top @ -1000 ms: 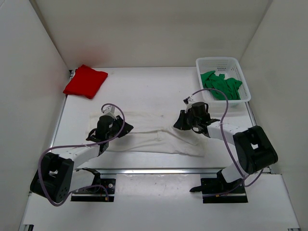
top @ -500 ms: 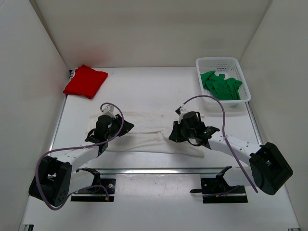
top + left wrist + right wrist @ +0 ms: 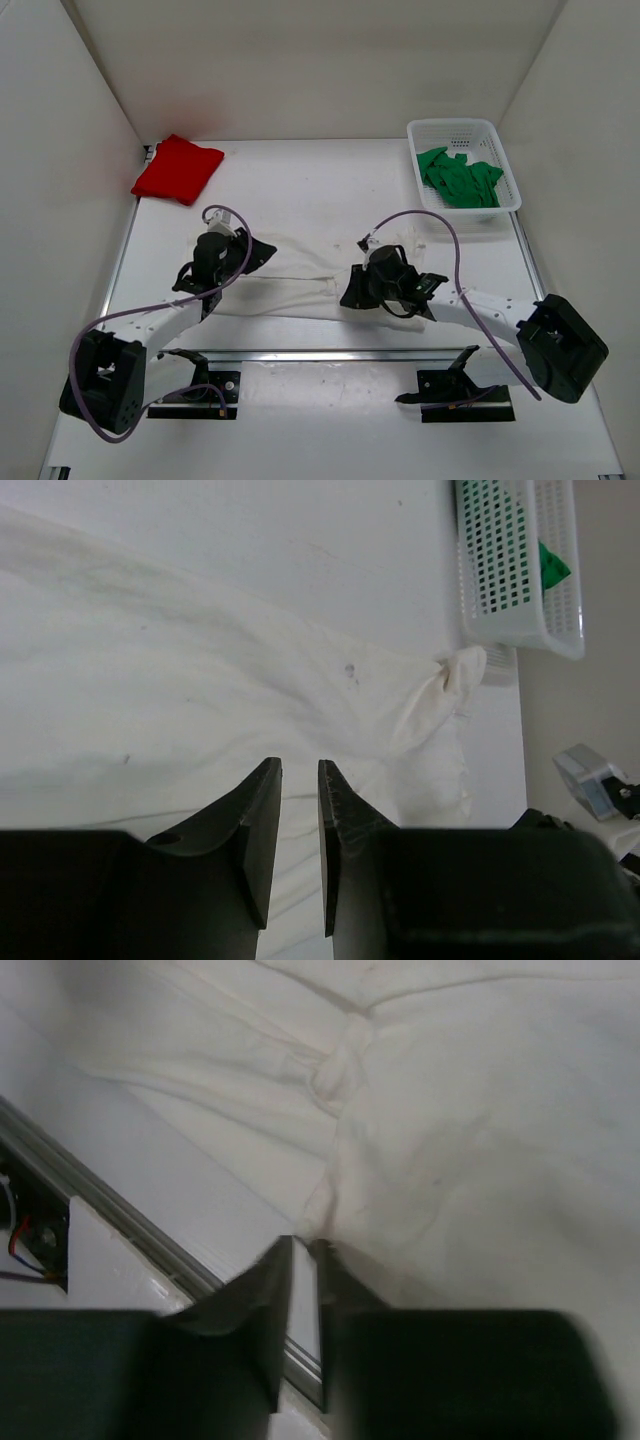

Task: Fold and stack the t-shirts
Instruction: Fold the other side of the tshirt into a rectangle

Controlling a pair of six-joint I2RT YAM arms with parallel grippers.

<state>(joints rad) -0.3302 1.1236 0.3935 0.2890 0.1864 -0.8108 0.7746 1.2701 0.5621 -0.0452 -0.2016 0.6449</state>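
Note:
The off-white t-shirt [image 3: 300, 295] lies crumpled across the table's near middle. My right gripper [image 3: 352, 292] is slightly open near a bunch of it, which shows just beyond the fingertips [image 3: 305, 1243] in the right wrist view. My left gripper [image 3: 255, 250] is raised over the shirt's left part. Its jaws [image 3: 300, 763] stand a narrow gap apart, and the cloth [image 3: 200, 660] lies flat below with nothing caught between them. The red t-shirt [image 3: 178, 168] sits folded at the far left corner. The green t-shirt [image 3: 458, 178] lies bunched in the basket.
A white mesh basket [image 3: 455, 125] stands at the far right, its side [image 3: 510, 580] also in the left wrist view. White walls close in the table on three sides. A metal rail [image 3: 120, 1225] runs along the near edge, close to my right gripper.
My right gripper has moved left and toward the near edge, dragging the shirt's right end with it. My left gripper has shifted slightly toward the far side.

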